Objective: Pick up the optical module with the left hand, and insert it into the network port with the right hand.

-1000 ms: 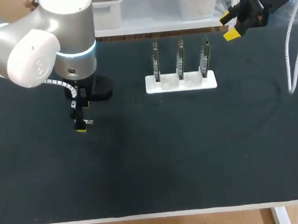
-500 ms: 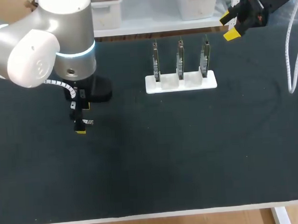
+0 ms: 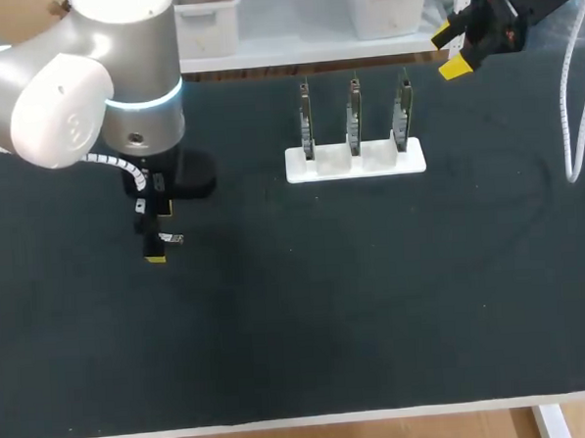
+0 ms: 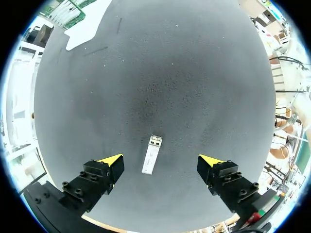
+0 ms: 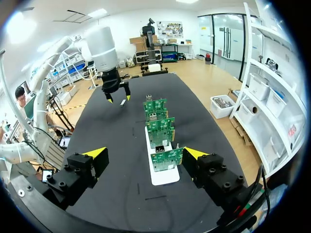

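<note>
While left hand [image 4: 160, 160] hangs spread wide above optical module [image 4: 151, 155], right hand [image 5: 145, 153] spread too

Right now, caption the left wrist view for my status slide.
Left gripper open over the optical module, which lies flat on the dark table between its fingers, touching neither.

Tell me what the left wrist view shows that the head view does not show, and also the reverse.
Only the left wrist view: both yellow tips of the left gripper wide apart, with the whole optical module lying flat between them, touched by neither. Only the head view: the right gripper at the far right corner, and three circuit boards upright in the white holder. Both: the dark table mat, the module and the holder, of which the wrist view catches only one end.
</note>
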Tool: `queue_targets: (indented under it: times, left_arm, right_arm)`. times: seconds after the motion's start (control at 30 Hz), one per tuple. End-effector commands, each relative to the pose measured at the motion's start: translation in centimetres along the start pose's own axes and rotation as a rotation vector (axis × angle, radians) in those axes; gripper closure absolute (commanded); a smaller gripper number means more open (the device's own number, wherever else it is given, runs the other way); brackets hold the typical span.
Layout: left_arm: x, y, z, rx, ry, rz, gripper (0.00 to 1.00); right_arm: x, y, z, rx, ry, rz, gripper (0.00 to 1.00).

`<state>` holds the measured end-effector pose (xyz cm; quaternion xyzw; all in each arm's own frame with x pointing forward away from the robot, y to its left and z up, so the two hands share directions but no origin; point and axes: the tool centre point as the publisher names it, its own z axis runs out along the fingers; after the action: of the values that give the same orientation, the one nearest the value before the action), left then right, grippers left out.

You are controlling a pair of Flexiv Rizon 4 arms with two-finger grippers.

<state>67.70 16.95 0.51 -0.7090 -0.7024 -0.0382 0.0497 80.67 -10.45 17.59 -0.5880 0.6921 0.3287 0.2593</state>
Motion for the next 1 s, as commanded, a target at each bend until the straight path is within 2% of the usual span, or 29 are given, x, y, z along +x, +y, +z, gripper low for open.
queue_targets:
  times: [0.03, 0.17, 0.43, 1.0]
  left_arm:
    - [0.1, -0.1, 0.8, -0.012, 0.005, 0.030, 0.00]
    - [0.8, -0.2, 1.9, -0.043, 0.014, 0.083, 0.00]
    - [2.3, 0.3, 2.4, -0.059, 0.016, 0.036, 0.00]
    - [2.0, 0.7, 2.6, -0.054, -0.004, 0.044, 0.00]
  right_arm:
    - [0.0, 0.3, 0.0, 0.007, 0.000, 0.001, 0.00]
    - [0.0, 0.3, 0.0, 0.007, 0.000, 0.001, 0.00]
    - [0.0, 0.3, 0.0, 0.007, 0.000, 0.001, 0.00]
    - [0.0, 0.3, 0.0, 0.007, 0.000, 0.001, 0.00]
